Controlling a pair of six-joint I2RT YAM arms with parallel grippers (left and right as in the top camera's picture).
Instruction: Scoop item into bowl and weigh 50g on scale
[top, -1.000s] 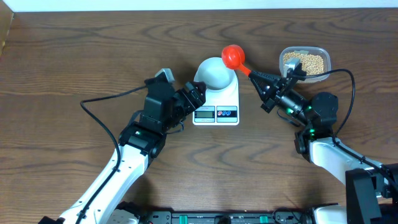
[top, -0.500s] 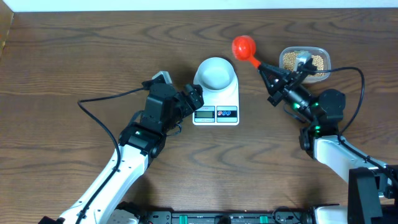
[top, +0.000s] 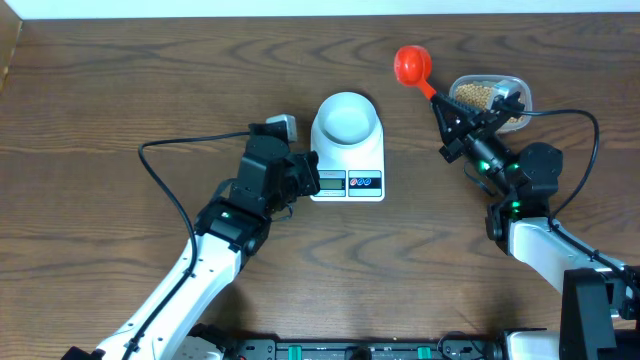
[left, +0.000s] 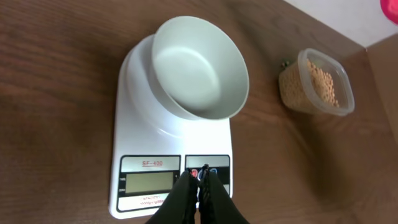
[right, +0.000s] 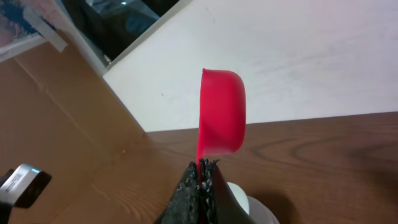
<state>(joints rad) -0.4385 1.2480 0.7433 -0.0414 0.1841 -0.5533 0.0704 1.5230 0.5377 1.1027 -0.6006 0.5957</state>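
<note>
Scoop rightward; scale at end effector

The overhead camera looks straight down on the table from well above. The left wrist camera tilts forward and down past the left gripper, close over the scale and bowl, both also visible from overhead. The right wrist camera faces nearly level along the right gripper, close behind the scoop, which the overhead view shares.
</note>
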